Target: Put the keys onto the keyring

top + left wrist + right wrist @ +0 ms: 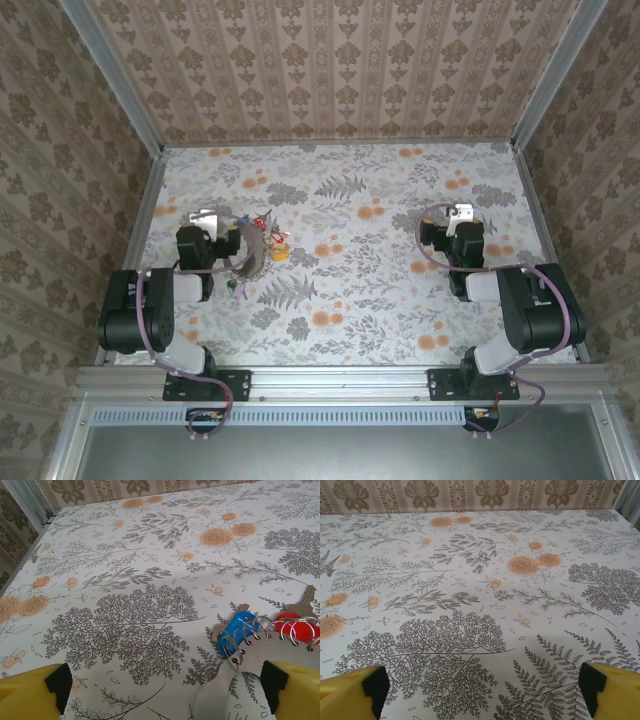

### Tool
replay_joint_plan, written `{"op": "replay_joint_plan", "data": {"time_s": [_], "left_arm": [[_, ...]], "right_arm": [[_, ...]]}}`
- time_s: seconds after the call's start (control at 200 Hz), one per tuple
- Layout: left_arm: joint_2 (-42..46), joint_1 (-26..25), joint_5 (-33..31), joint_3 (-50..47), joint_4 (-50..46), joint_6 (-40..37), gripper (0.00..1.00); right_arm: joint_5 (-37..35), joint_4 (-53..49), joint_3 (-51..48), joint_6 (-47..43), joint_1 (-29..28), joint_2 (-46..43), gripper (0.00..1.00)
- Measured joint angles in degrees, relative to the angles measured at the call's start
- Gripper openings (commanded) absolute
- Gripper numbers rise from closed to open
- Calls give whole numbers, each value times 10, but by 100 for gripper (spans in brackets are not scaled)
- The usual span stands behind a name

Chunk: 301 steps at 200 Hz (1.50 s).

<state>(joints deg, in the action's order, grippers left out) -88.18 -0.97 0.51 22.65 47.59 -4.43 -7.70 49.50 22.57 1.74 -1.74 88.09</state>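
Observation:
The keyring [252,256] is a grey-brown loop lying left of the table's middle, just right of my left gripper [205,222]. In the left wrist view its grey band [272,652] carries several small wire rings [234,649]. A blue key head [239,629] and a red key head [296,630] lie against those rings. From above, a red key [259,224], an orange key [279,250] and a green key [238,289] lie around the loop. My left gripper [162,700] is open, and the band reaches toward its right finger [295,690]. My right gripper [458,218] [482,695] stands open over bare cloth.
A floral cloth [350,290] covers the table. Patterned walls on aluminium posts [110,70] close the left, back and right sides. A corner post [30,505] stands at the far left in the left wrist view.

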Motion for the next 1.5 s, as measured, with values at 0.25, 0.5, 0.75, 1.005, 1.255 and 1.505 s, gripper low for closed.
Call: {"op": "replay_joint_plan", "data": {"time_s": [0.25, 0.5, 0.75, 1.005, 1.255, 1.505], "left_arm": [[0, 0, 1, 0, 0, 0, 100], [0, 0, 1, 0, 0, 2, 100], [0, 0, 1, 0, 0, 2, 100], [0, 0, 1, 0, 0, 2, 100], [84, -10, -42, 26, -123, 19, 100], [293, -13, -57, 171, -385, 123, 100]], "right_arm": [[0, 0, 0, 0, 0, 0, 100], [0, 0, 0, 0, 0, 0, 100], [0, 0, 0, 0, 0, 0, 100], [0, 0, 0, 0, 0, 0, 100], [-12, -124, 25, 13, 0, -76, 99], [-103, -441, 189, 154, 8, -271, 95]]}}
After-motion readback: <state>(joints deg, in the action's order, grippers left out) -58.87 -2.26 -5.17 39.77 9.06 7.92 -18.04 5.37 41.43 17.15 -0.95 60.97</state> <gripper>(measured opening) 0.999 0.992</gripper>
